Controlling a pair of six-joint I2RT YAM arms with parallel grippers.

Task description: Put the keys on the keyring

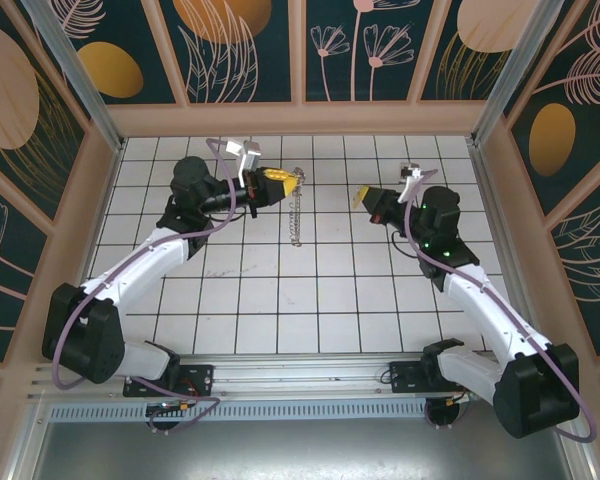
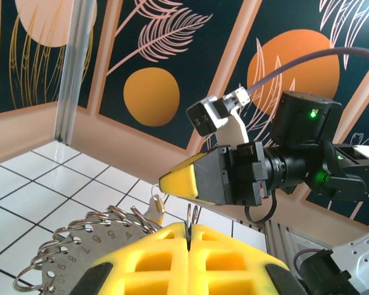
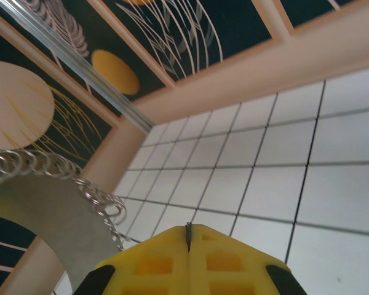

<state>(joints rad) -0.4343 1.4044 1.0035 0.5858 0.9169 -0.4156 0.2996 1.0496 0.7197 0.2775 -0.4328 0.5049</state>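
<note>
My left gripper (image 1: 283, 180) is raised over the back of the tiled floor. Its yellow fingers (image 2: 189, 228) are shut on a small silvery split ring of the keyring (image 2: 67, 261). That keyring is a grey numbered ring fringed with silver loops, and it hangs below the gripper as a thin vertical strip (image 1: 297, 220). A tiny brass key (image 2: 155, 208) dangles just beyond the fringe; its hanger is unclear. My right gripper (image 1: 361, 199) faces the left one a short gap away, shut (image 3: 187, 228), a thin dark sliver at its seam. The keyring (image 3: 43, 209) curves past its left.
White tiled floor (image 1: 280, 290) spreads under both arms. Tan walls with dark patterned panels (image 1: 300, 118) box it in at the back and sides, with an aluminium post (image 1: 70, 70) at the back left corner.
</note>
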